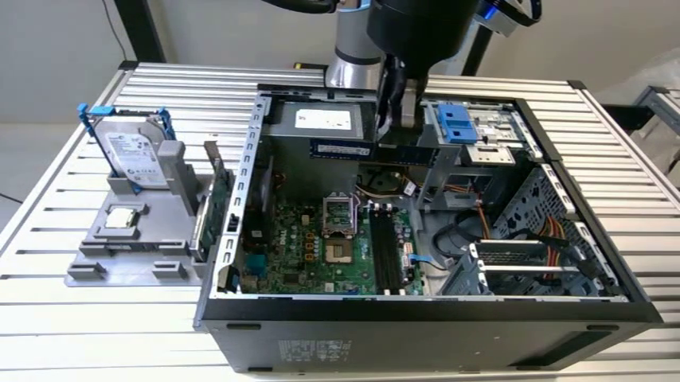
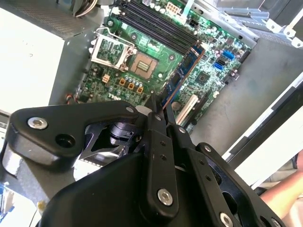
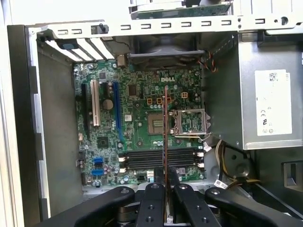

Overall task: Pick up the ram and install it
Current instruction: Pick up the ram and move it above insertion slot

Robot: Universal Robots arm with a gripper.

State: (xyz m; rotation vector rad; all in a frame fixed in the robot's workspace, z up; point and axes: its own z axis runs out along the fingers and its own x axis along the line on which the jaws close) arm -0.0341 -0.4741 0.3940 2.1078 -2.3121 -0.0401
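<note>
Ram (image 1: 340,148) was found clamped near its middle between the closed-in fingers of the gripper (image 1: 389,119). It was held on edge in the air over the open computer case (image 1: 425,318), clear of the motherboard (image 3: 137,109). In the first wrist view it was seen lying crosswise to the black memory slots (image 3: 142,159) below. A hard drive (image 1: 136,155) was noted upright outside the case, at the exterior view's left.

Slatted metal table (image 1: 95,334); pale wall (image 1: 234,32) behind; grey floor (image 1: 27,151); dark upright post (image 1: 142,30); even light.
</note>
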